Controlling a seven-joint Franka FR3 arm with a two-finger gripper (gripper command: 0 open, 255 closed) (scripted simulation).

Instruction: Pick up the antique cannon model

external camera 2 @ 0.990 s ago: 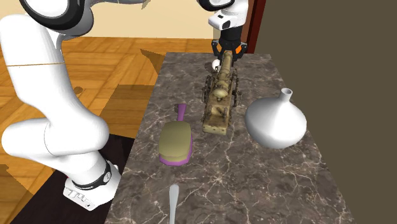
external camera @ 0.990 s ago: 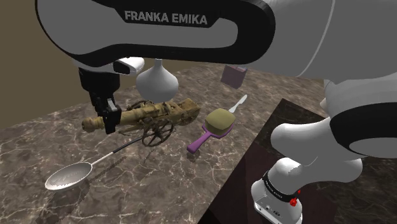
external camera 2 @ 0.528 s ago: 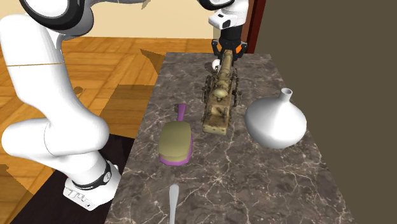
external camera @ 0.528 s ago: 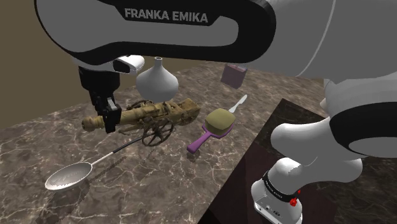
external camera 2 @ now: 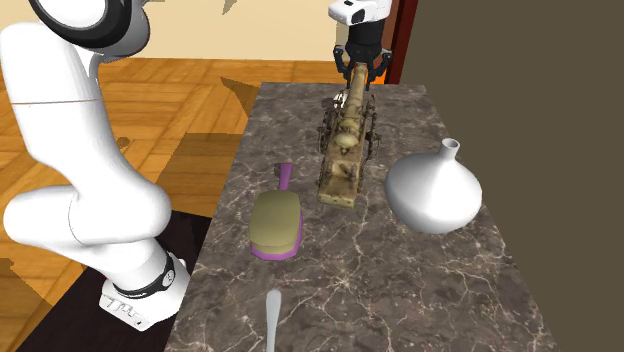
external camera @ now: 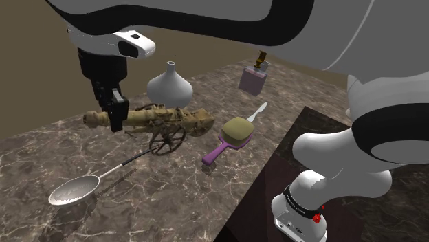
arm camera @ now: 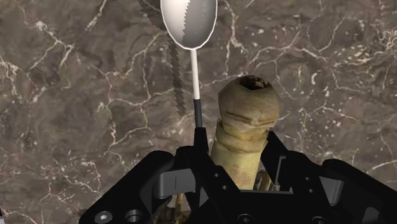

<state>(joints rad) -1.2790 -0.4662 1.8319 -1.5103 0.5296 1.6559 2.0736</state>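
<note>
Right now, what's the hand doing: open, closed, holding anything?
Hand: closed on the cannon model, clasping its barrel just behind the muzzle.

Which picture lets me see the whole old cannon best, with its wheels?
The shoulder view. The cannon shows side-on there, barrel and spoked wheel plain, with the gripper shut on its muzzle end. The second exterior view looks along it from above. The wrist view shows its muzzle between the fingers.
</note>
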